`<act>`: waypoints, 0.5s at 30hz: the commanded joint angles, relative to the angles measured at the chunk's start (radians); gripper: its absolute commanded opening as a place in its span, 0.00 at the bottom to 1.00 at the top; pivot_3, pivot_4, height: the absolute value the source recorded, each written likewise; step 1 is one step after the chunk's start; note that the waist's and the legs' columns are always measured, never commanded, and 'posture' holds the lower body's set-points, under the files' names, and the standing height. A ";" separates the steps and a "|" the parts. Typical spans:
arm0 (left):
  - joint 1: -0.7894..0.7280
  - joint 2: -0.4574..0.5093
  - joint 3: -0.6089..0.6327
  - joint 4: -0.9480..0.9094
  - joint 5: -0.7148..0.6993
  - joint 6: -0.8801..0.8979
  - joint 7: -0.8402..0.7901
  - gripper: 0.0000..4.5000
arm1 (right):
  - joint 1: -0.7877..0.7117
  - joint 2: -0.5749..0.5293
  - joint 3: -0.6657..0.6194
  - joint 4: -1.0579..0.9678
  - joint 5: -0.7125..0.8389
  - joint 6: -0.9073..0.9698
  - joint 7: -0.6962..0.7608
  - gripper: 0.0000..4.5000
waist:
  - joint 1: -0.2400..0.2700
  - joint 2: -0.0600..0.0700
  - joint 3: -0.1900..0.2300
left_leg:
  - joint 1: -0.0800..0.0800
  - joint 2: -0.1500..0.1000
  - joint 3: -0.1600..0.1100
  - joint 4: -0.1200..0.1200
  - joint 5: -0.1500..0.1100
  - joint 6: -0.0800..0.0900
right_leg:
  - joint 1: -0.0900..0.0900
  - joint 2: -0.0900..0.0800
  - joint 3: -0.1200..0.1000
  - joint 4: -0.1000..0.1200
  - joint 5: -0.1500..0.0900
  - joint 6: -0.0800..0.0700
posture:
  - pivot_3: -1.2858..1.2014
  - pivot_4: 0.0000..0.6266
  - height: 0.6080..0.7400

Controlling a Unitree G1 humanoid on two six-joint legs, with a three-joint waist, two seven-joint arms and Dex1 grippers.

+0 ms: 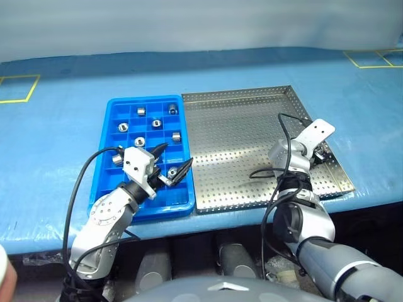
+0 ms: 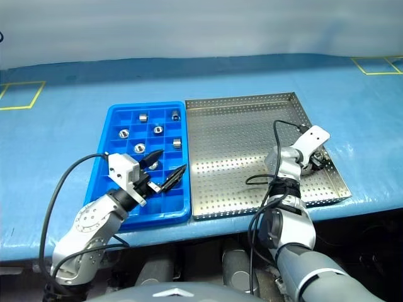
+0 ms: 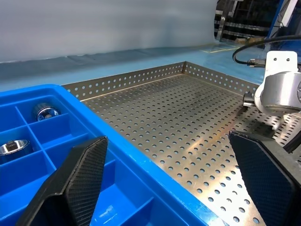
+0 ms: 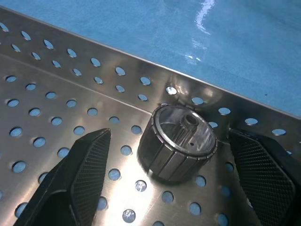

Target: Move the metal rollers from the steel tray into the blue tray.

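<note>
You had the bright blue plastic tray with its grid of small square compartments [image 1: 104,189] lying on the blue-covered table [image 1: 56,135], its right edge just beside the large square steel tray with the perforated floor and low rim [image 1: 233,138]. Several small shiny silver metal rollers [image 1: 123,128] already sat in the blue tray's far and middle compartments, mostly one to a cell.

Your left gripper [image 1: 173,162] hung over the blue tray's near right corner, its two black fingers [image 3: 77,174] spread wide and holding nothing — one over the blue compartments, the other with its tip at the blue tray's right rim.

Your right gripper [image 4: 169,174] was down at the steel tray's right side, close to the rim [image 2: 327,157]. In the right wrist view one ribbed silver roller with a hollow centre [image 4: 178,146] stood on end on the perforated floor, right against the inside of the rim wall. The right fingers [image 4: 84,165] were open and stood on either side of that roller with a clear gap on both sides — not touching it. The rest of the steel tray's floor that you could see from the head views carried no other rollers that I could make out.
</note>
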 commanded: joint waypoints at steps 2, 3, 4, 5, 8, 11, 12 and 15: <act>-0.004 0.001 0.012 -0.034 -0.011 -0.023 -0.010 1.00 | -0.009 -0.023 0.011 0.015 -0.008 -0.019 -0.006 0.73 | 0.002 0.000 0.000 | 0.000 0.000 0.000 0.000 0.000 0.000 | 0.000 0.000 0.000 0.000 0.000 0.000 | 0.52 0.24 1.00; -0.004 0.001 0.012 -0.034 -0.011 -0.023 -0.010 1.00 | -0.009 -0.023 0.012 0.015 -0.007 -0.020 -0.008 0.65 | 0.003 0.000 0.000 | 0.000 0.000 0.000 0.000 0.000 0.000 | 0.000 0.000 0.000 0.000 0.000 0.000 | 0.52 0.24 1.00; -0.004 0.001 0.012 -0.032 -0.012 -0.023 -0.011 1.00 | -0.007 -0.022 0.013 0.011 -0.006 -0.019 -0.009 0.59 | 0.003 0.000 0.000 | 0.000 0.000 0.000 0.000 0.000 0.000 | 0.000 0.000 0.000 0.000 0.000 0.000 | 0.52 0.24 1.00; -0.003 0.001 0.012 -0.032 -0.012 -0.024 -0.012 1.00 | -0.004 -0.021 0.013 0.005 -0.005 -0.018 -0.010 0.50 | 0.004 0.000 0.000 | 0.000 0.000 0.000 0.000 0.000 0.000 | 0.000 0.000 0.000 0.000 0.000 0.000 | 0.52 0.24 1.00; -0.001 0.002 0.013 -0.029 -0.012 -0.026 -0.016 1.00 | 0.012 -0.003 0.020 -0.040 -0.005 -0.002 -0.013 0.38 | 0.004 0.000 0.000 | 0.000 0.000 0.000 0.000 0.000 0.000 | 0.000 0.000 0.000 0.000 0.000 0.000 | 0.52 0.24 1.00; 0.001 0.004 0.020 -0.027 -0.013 -0.028 -0.018 1.00 | 0.050 0.039 0.076 -0.194 -0.018 0.061 0.031 0.38 | 0.003 0.000 0.000 | 0.000 0.000 0.000 0.000 0.000 0.000 | 0.000 0.000 0.000 0.000 0.000 0.000 | 0.52 0.24 1.00; 0.003 0.004 0.023 -0.028 -0.013 -0.028 -0.018 1.00 | 0.066 0.051 0.098 -0.252 -0.024 0.084 0.050 0.38 | 0.002 0.001 0.000 | 0.000 0.000 0.000 0.000 0.000 0.000 | 0.000 0.000 0.000 0.000 0.000 0.000 | 0.52 0.24 1.00; 0.017 0.002 0.036 -0.034 -0.002 -0.030 -0.005 1.00 | 0.147 0.066 0.251 -0.523 -0.036 0.220 0.212 0.38 | 0.002 0.004 0.002 | 0.000 0.001 0.000 -0.001 0.000 0.000 | -0.001 0.000 0.000 0.001 0.001 0.001 | 0.52 0.24 1.00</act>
